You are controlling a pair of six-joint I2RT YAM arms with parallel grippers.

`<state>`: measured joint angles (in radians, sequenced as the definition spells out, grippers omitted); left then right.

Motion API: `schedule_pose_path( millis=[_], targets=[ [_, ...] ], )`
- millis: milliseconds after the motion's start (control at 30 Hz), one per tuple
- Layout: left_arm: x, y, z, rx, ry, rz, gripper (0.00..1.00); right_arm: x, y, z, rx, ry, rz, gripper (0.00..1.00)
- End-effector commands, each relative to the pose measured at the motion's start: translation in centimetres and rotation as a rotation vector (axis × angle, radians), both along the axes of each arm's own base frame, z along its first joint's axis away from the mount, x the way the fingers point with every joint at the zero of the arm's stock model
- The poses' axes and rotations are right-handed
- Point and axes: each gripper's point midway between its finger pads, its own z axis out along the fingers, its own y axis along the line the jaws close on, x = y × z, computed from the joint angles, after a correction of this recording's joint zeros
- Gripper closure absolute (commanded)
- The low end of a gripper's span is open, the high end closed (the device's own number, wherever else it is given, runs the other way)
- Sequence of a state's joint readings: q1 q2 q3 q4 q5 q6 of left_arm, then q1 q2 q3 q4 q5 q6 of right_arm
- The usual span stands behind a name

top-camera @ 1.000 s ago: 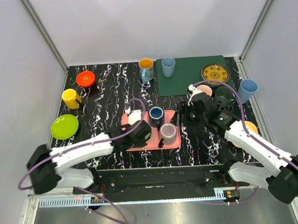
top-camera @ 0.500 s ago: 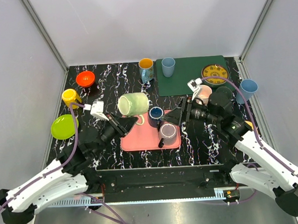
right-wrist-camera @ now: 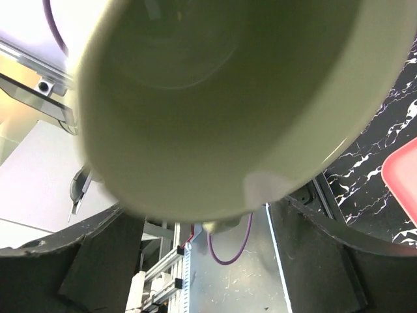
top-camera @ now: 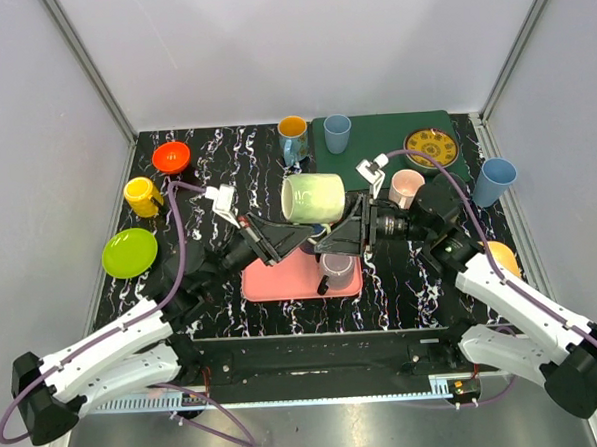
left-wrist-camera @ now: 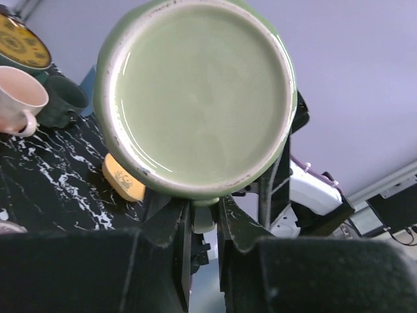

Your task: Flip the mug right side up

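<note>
A pale green mug (top-camera: pixel 313 200) hangs on its side in the air above the pink tray (top-camera: pixel 271 281), its mouth pointing right. My left gripper (top-camera: pixel 291 228) is shut on its handle from below. In the left wrist view the mug's base (left-wrist-camera: pixel 195 98) fills the top and the handle sits between the fingers of the left gripper (left-wrist-camera: pixel 203 218). My right gripper (top-camera: pixel 345 231) is open at the mug's mouth. In the right wrist view the mug's open mouth (right-wrist-camera: pixel 215 98) fills the frame, and the right gripper (right-wrist-camera: pixel 208 218) has its fingers spread wide to either side.
A grey mug (top-camera: pixel 336 267) stands on the tray. Around the table are a yellow mug (top-camera: pixel 142 197), an orange bowl (top-camera: pixel 172 156), a green plate (top-camera: pixel 130 252), an orange-lined mug (top-camera: pixel 293 136), two blue cups (top-camera: pixel 337 133) (top-camera: pixel 497 180), a pink mug (top-camera: pixel 408 188) and a patterned plate (top-camera: pixel 431 146).
My left arm has lifted the green mug off the tray and carried it up and to the right, on its side. My right gripper has moved left to the mug's mouth.
</note>
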<state>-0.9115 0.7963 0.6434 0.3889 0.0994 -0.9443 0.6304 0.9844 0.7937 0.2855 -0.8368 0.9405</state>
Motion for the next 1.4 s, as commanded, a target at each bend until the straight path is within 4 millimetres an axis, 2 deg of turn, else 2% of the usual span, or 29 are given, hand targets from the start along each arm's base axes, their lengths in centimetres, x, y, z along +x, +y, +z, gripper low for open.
schedule_pose_path(
  millis=[0,133,267,367,400,600,633,667,700,767,800,867,900,967,1000,1067,1100,1167,1200,1233,1267,1300,1333,1367],
  targets=[
    [-2.4,0.9,7.3,-0.222,-0.160,-0.084,1.00,-0.4,0.4,2.0,0.052,-0.051,0.052,0.18],
    [-2.6,0.5,6.9,-0.217,-0.148,-0.107,1.00,0.3,0.6,2.5,0.079,-0.076,0.019,0.21],
    [-2.5,0.2,6.0,-0.213,-0.123,-0.118,1.00,0.7,0.7,3.9,0.126,-0.092,0.007,0.31],
    [-2.5,0.0,5.4,-0.210,-0.106,-0.127,1.00,0.9,1.0,4.5,0.151,-0.091,0.011,0.48],
    [-2.5,0.0,5.1,-0.208,-0.101,-0.127,1.00,1.0,1.0,4.7,0.158,-0.095,0.012,0.58],
    [-2.4,0.0,4.5,-0.197,-0.094,-0.119,1.00,1.0,1.2,4.3,0.162,-0.069,0.024,0.80],
    [-2.3,-0.1,4.4,-0.193,-0.094,-0.120,1.00,1.0,1.2,4.3,0.164,-0.069,0.021,0.91],
    [-2.3,-0.3,4.0,-0.186,-0.089,-0.124,1.00,1.0,1.1,4.4,0.168,-0.063,0.020,0.97],
    [-2.3,-0.5,3.4,-0.175,-0.079,-0.132,1.00,1.1,1.1,4.4,0.173,-0.064,0.016,1.00],
    [-2.3,-0.7,2.6,-0.162,-0.067,-0.140,1.00,1.2,0.9,4.8,0.185,-0.089,-0.009,1.00],
    [-2.3,-0.8,2.0,-0.148,-0.060,-0.146,0.96,1.5,0.9,4.4,0.156,-0.070,-0.031,1.00],
    [-2.2,-0.6,1.3,-0.112,-0.060,-0.125,0.77,2.6,0.2,4.5,0.110,-0.146,-0.133,1.00],
    [-1.8,-0.1,1.1,-0.101,-0.059,-0.088,0.49,3.5,-0.2,3.9,0.040,-0.115,-0.207,1.00],
    [-1.3,1.3,0.3,-0.045,-0.055,-0.012,0.29,4.2,-1.4,4.1,-0.031,-0.207,-0.294,1.00],
    [-0.2,2.4,0.5,-0.043,-0.043,0.076,0.16,5.1,-2.3,3.7,-0.104,-0.187,-0.371,1.00],
    [0.6,4.6,-0.1,-0.002,-0.023,0.185,0.07,6.0,-3.5,3.5,-0.180,-0.237,-0.444,1.00],
    [1.6,5.9,0.0,-0.002,-0.004,0.272,0.04,6.8,-4.3,3.3,-0.231,-0.226,-0.503,1.00],
    [2.0,8.0,-0.7,0.031,0.018,0.359,0.01,8.5,-5.6,2.0,-0.342,-0.222,-0.596,1.00],
    [2.9,9.3,-0.8,0.037,0.040,0.441,0.01,10.0,-7.8,0.7,-0.474,-0.185,-0.718,1.00],
    [3.1,10.1,-1.3,0.053,0.058,0.479,0.01,11.7,-8.5,-1.7,-0.596,-0.145,-0.771,1.00],
    [3.4,10.7,-2.7,0.104,0.093,0.513,0.01,12.7,-9.8,-3.2,-0.697,-0.137,-0.831,1.00],
    [3.9,11.6,-3.1,0.124,0.116,0.566,0.01,13.6,-11.9,-4.7,-0.819,-0.122,-0.914,1.00],
    [4.1,11.8,-3.7,0.147,0.136,0.584,0.01,14.6,-12.4,-6.9,-0.915,-0.099,-0.931,1.00],
    [4.3,11.8,-5.4,0.204,0.177,0.595,0.01,15.1,-12.9,-7.9,-0.965,-0.090,-0.947,1.00]
  ],
)
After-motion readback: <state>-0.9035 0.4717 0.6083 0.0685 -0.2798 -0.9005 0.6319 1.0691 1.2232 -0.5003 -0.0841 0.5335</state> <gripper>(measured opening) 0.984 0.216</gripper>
